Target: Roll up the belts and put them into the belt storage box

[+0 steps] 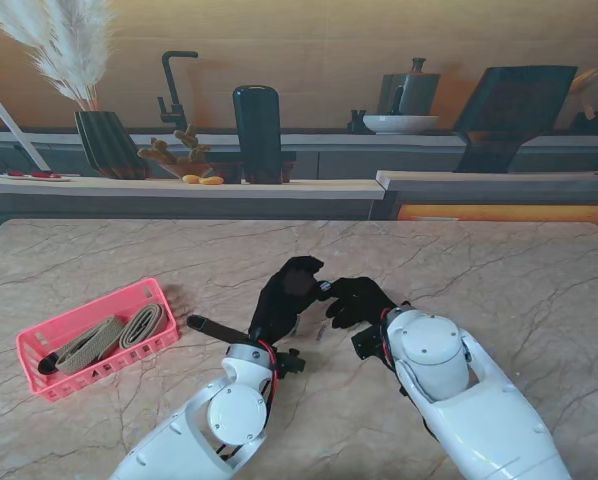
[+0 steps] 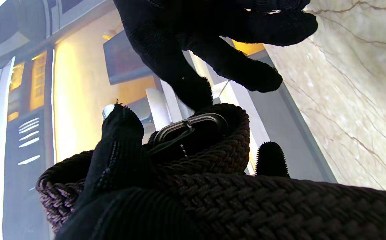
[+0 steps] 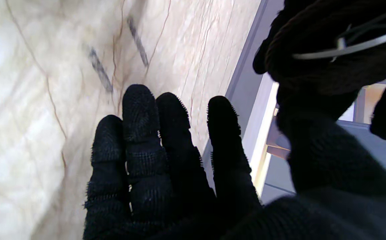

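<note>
Dark belt [image 2: 213, 156] in left robot hand [image 1: 284, 300]

A beige marble table [image 1: 499, 270] with fine brown veins fills the foreground. Beyond its far edge runs a grey counter [image 1: 179, 188] carrying a dark vase of pampas grass [image 1: 107, 140], a black tap [image 1: 174, 90], a tall black cylinder [image 1: 256, 118] and what may be a white bowl [image 1: 401, 123]. Warm amber light washes the wall [image 1: 309, 50] behind.
</note>
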